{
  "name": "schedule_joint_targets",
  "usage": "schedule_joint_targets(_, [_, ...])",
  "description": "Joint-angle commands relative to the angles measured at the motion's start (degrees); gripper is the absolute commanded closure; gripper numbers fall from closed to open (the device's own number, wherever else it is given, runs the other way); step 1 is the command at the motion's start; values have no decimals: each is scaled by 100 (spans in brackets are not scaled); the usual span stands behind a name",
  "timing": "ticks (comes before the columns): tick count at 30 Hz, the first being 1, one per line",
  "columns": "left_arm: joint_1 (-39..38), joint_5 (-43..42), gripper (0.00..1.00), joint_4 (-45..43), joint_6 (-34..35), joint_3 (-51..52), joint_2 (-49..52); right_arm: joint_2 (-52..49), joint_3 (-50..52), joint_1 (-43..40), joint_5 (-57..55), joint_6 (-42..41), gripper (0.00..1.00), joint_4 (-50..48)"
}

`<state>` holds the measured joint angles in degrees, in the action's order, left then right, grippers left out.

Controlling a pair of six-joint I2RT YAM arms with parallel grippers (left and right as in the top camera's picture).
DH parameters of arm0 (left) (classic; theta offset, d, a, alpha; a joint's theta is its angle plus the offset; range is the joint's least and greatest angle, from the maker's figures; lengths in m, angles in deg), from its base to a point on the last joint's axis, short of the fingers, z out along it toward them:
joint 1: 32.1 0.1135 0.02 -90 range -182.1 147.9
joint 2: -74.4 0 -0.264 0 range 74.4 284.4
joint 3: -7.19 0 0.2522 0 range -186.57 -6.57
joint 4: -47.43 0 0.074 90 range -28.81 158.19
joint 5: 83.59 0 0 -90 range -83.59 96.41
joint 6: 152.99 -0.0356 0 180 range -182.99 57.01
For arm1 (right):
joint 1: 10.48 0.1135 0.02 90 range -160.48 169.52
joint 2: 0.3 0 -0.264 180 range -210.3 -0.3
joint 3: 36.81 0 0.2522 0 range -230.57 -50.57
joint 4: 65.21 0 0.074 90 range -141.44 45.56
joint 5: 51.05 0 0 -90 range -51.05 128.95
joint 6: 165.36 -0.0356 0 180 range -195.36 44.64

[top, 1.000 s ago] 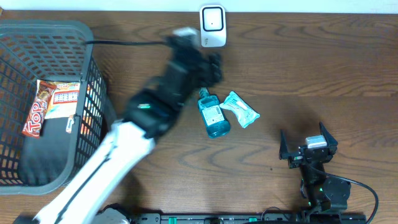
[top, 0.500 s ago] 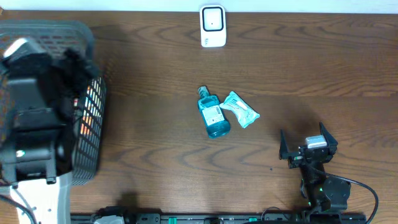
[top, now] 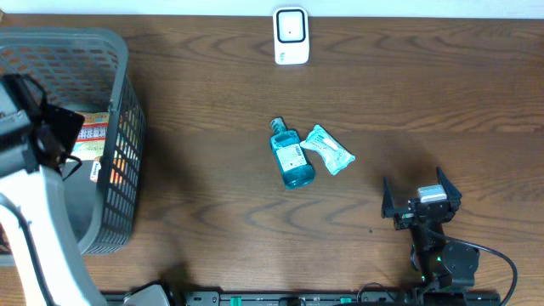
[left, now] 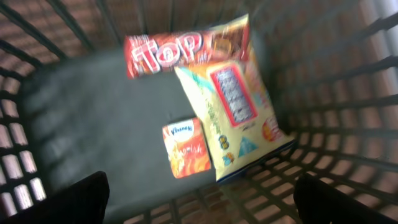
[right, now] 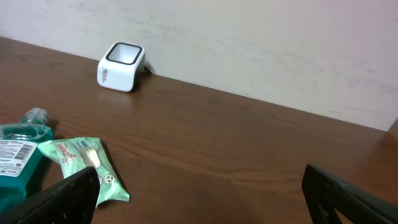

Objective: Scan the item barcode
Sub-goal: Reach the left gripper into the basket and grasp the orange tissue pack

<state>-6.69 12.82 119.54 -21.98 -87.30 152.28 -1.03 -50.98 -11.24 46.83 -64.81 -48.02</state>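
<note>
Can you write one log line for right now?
left fingers: open, over basket | right fingers: open, empty | bottle, pouch: on table

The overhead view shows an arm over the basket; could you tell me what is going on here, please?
The left pincer hovers open and empty over the grey mesh basket, above a red Top wrapper, a yellow snack bag and a small orange packet. A blue mouthwash bottle and a green packet lie side by side mid-table, with the white barcode scanner at the far edge. The right pincer rests open, holding nothing.
</note>
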Motion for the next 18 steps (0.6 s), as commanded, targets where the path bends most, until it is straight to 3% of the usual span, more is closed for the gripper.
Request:
schedule_joint_targets(1, [24,-284,10,39,127,-17,629,24,9,4,-4,-87,1,24])
schedule_joint_targets(4, [24,-284,18,105,127,-17,1193,24,9,4,-4,-87,1,24])
schedule_joint_targets(9, [24,-328,17,133,133,-13,1917,24,9,4,-4,-87,1,24])
schedule_joint_targets(10, [24,-479,5,44,133,-13,2085,24,9,4,-4,-85,1,24])
schedule_joint_targets(11, [24,-638,2,-2,129,-13,2170,24,9,4,-4,-85,1,22])
schedule_joint_targets(18, [24,-988,2,4,133,-13,2852,13,9,4,-4,-87,1,24])
